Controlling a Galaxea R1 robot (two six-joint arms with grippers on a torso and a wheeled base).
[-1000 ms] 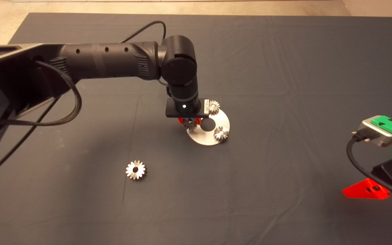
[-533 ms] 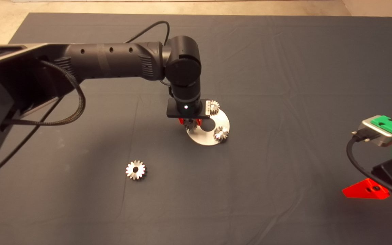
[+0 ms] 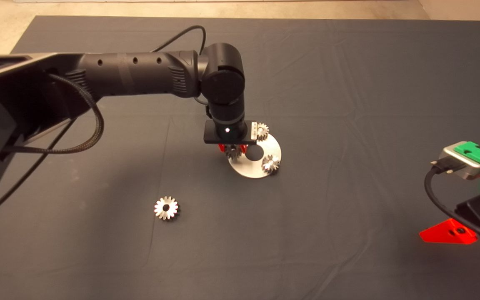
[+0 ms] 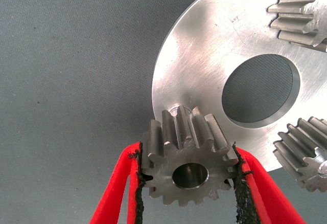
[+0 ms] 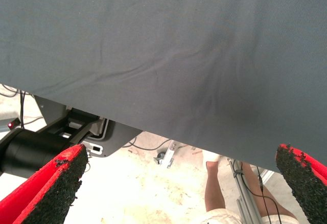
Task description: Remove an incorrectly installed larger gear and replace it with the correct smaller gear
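My left gripper (image 3: 232, 149) is shut on the smaller gear (image 3: 234, 153), dull grey with short teeth, at the left rim of a round silver plate (image 3: 271, 144). In the left wrist view the black pads (image 4: 137, 183) press both sides of this gear (image 4: 204, 143), which sits over the plate's edge (image 4: 204, 55). The larger gear (image 3: 166, 208), bright silver with a wide centre hole, lies flat on the mat to the front left, apart from the plate. My right gripper (image 3: 448, 234) waits open and empty at the lower right edge.
Two more small gears (image 3: 261, 131) (image 3: 271, 163) stand on the plate around its big centre hole (image 3: 255, 153). The left arm (image 3: 140, 75) reaches across from the left. The right wrist view shows the mat's edge and a person's leg (image 5: 213, 183) on the floor.
The left arm shifted slightly to the right with the smaller gear still gripped, then stayed still. The larger gear and the right arm have not moved.
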